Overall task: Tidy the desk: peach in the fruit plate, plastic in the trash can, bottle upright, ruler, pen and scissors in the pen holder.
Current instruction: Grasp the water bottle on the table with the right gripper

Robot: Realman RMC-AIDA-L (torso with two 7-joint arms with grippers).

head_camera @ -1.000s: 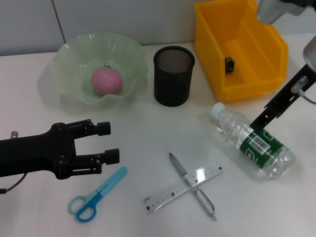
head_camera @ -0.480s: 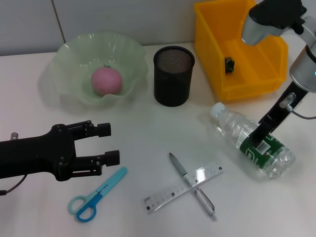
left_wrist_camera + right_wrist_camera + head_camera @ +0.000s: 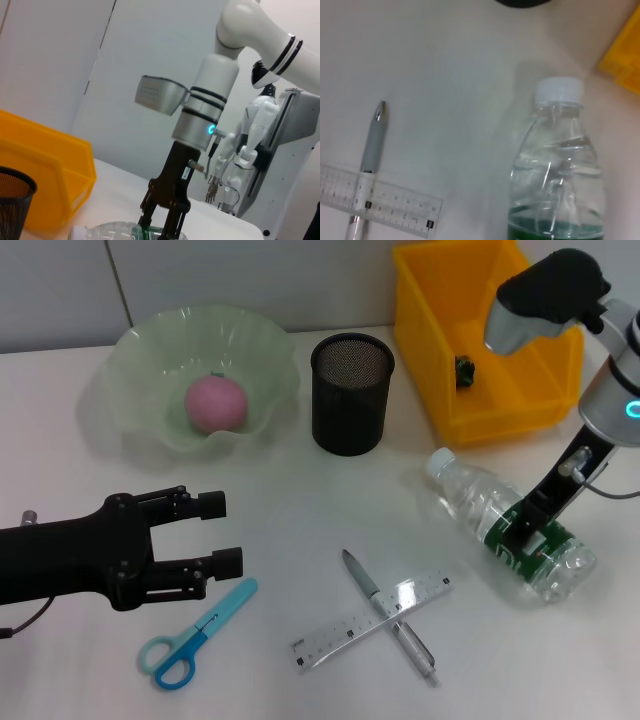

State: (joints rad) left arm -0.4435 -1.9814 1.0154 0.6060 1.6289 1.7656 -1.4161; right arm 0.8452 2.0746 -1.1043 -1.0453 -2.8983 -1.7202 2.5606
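A clear bottle (image 3: 478,506) with a green label lies on its side at the right. My right gripper (image 3: 527,532) is low over its label, fingers open and straddling it; the left wrist view shows this gripper (image 3: 159,226) on the bottle (image 3: 115,232). The bottle also shows in the right wrist view (image 3: 557,170). My left gripper (image 3: 220,532) is open and empty just above the blue scissors (image 3: 195,633). A pen (image 3: 388,615) lies crossed with a clear ruler (image 3: 340,632). A pink peach (image 3: 215,403) sits in the green fruit plate (image 3: 140,350). The black mesh pen holder (image 3: 352,392) stands empty.
A yellow bin (image 3: 520,405) stands at the back right with a small dark piece (image 3: 464,369) inside. The bin (image 3: 45,165) and holder (image 3: 12,200) also show in the left wrist view. The pen (image 3: 372,145) and ruler (image 3: 380,202) show in the right wrist view.
My right arm has swung in and lowered its gripper onto the bottle's green label. The bottle and the left arm have hardly moved.
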